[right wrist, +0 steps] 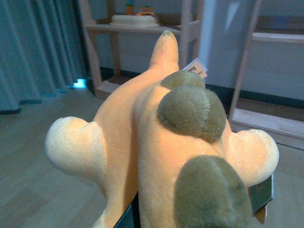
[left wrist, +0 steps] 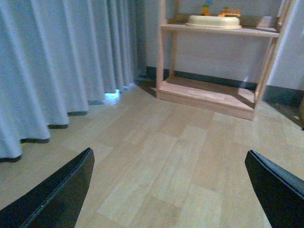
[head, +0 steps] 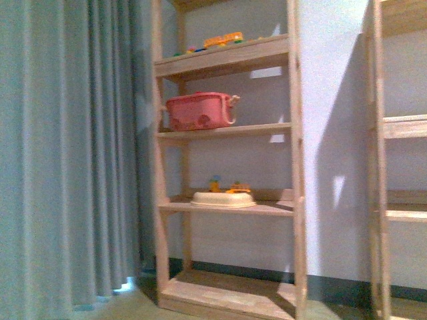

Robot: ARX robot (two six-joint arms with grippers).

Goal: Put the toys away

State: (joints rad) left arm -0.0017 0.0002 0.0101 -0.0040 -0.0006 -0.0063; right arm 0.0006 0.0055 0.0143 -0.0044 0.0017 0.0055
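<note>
Nearest us, the plush (right wrist: 128, 142) fills the right wrist view. It is orange-yellow with dark olive patches (right wrist: 192, 111), and a white tag (right wrist: 195, 69) sits near its far tip. It hangs clear of the floor, gripped from below by our right gripper (right wrist: 134, 216), of which only a dark sliver shows under the fabric. Our left gripper (left wrist: 167, 192) is spread wide, its black fingers (left wrist: 57, 197) at either edge of its view with only floor (left wrist: 180, 156) between them.

Beyond the pale wood-pattern floor, a grey-blue curtain (head: 67, 153) hangs on our left, reaching down to the floor. Just beside it a wooden shelf (head: 295, 167) stands against the wall. On its second board from the floor sits a cream dish (head: 222, 199), with small toys (head: 230, 187) behind it. One board up is a pink basket (head: 200, 111), and above that a yellow toy (head: 223, 40). A second shelf (head: 377, 167) stands farther right.
</note>
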